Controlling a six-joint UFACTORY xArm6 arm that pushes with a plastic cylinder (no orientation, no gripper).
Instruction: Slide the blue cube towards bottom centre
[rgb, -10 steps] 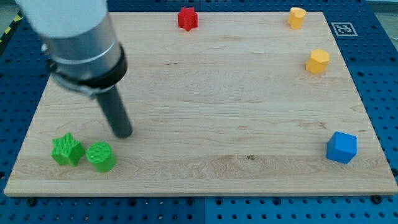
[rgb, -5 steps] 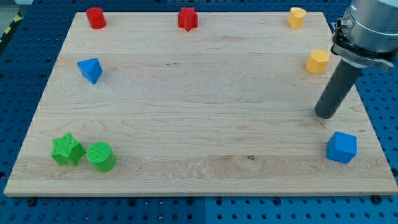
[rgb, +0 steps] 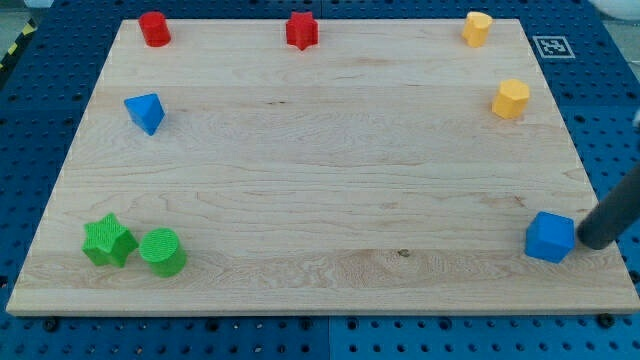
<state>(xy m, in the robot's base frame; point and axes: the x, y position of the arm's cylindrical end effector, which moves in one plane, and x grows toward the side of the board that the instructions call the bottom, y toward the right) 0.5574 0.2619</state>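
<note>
The straight dark rod (rgb: 612, 214) runs off the view's right edge, its upper length cut away.

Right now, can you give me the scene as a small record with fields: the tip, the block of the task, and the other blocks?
tip: my tip, at the board's right edge, just to the view's right of the blue cube; contact cannot be told
task block: blue cube, bottom right
board: wooden board
top row: red cylinder, red star, yellow block
right side: yellow hexagonal block
left side: blue pyramid
bottom left: green star touching green cylinder
</note>
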